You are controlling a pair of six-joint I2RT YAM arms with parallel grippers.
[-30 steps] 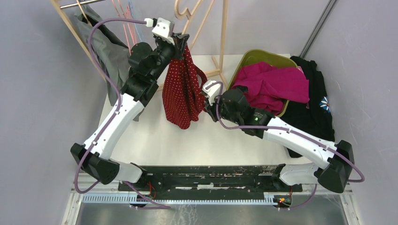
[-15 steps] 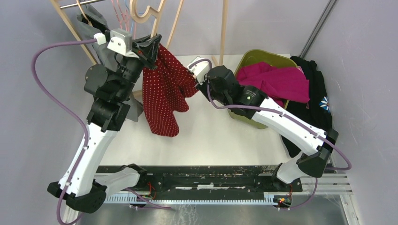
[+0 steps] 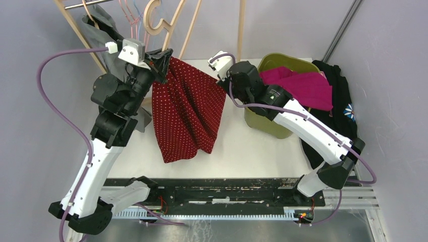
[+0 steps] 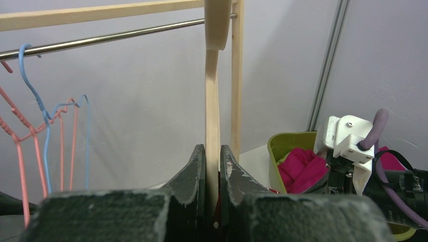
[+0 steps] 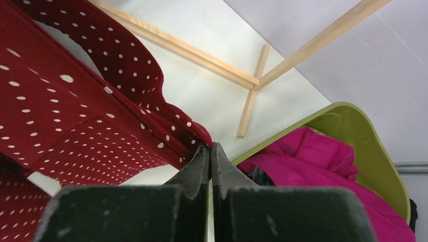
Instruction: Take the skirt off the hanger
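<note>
Skirt stretched between left tool, clamping hanger, and right tool, pinching its edge

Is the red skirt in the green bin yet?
No, the skirt hangs spread between the hanger clamped in the left gripper and the right gripper; the bin holds a magenta garment.

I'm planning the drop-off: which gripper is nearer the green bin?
Right. The right gripper, pinching the skirt, sits just beside the green bin; the left gripper clamps the hanger beyond the skirt's far side.
</note>
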